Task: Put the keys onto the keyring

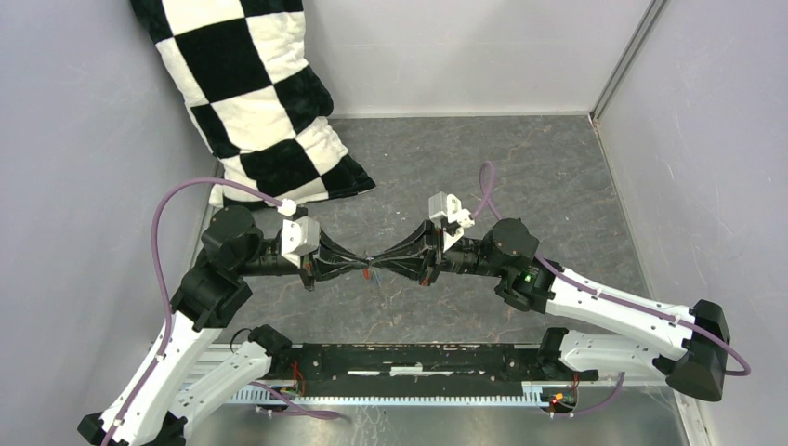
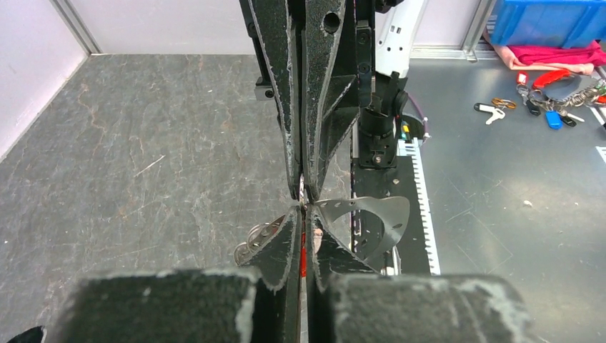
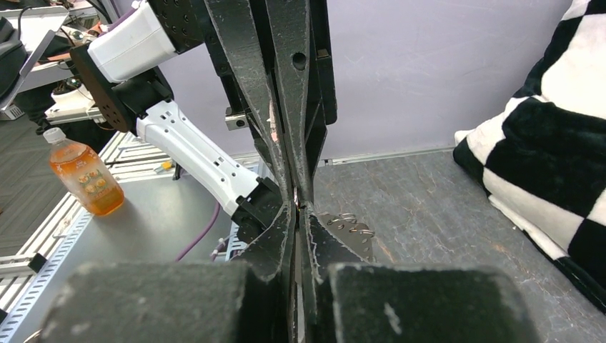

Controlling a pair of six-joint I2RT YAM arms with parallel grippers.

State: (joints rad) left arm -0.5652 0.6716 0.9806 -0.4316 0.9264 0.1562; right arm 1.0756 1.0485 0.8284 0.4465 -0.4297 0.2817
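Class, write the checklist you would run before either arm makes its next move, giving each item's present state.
1. Left gripper shut on red key: ok, a red sliver shows in its grip.
2. Right gripper shut, tip to tip with the left: ok.
3. Right gripper holds keyring: cannot tell.
4. Keyring loop in view beside the tips: ok.
5. Blue key located: ok.
6. Red key threaded onto keyring: cannot tell.
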